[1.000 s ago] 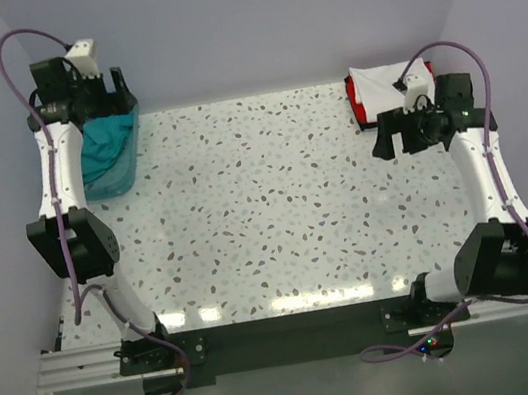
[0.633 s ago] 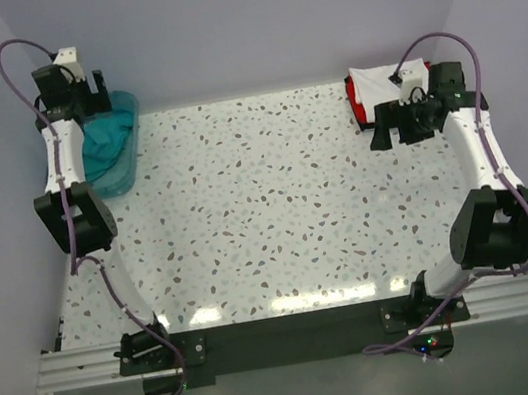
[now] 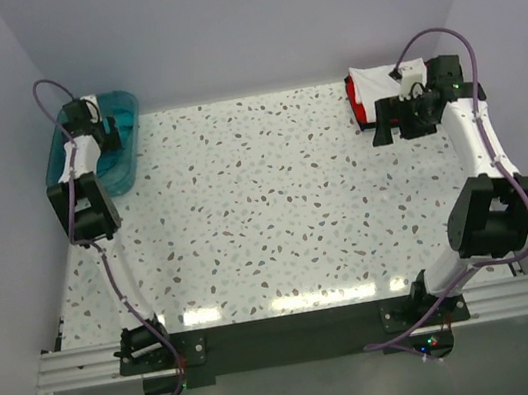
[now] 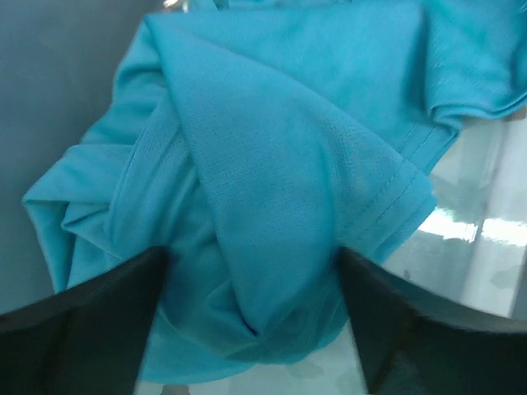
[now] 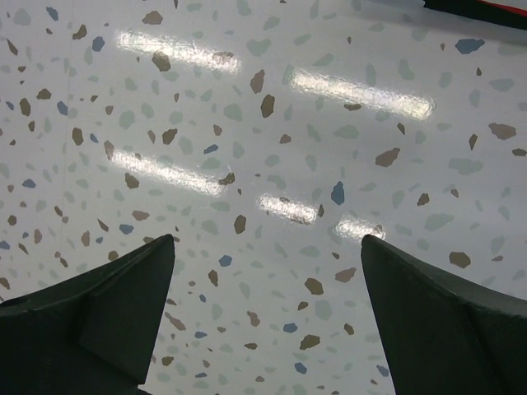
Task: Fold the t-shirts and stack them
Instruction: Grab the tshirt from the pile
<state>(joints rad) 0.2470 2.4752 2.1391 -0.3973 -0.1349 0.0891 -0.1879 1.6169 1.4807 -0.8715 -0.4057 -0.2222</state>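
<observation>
A crumpled teal-blue t-shirt lies in the translucent teal bin at the back left. My left gripper is open and low in the bin. Its two fingers stand on either side of a raised fold of the teal-blue shirt, and I cannot tell if they touch it. At the back right a folded white t-shirt lies on a folded red one. My right gripper is open and empty just in front of that stack. In the right wrist view it hangs over bare table.
The speckled terrazzo table spreads between the two arms. Walls close in at the back and on both sides. The bin's wall shows at the right of the left wrist view.
My left arm has swung in and dropped its gripper down into the bin onto the teal-blue shirt. My right arm has shifted back a little, closer to the red and white stack.
</observation>
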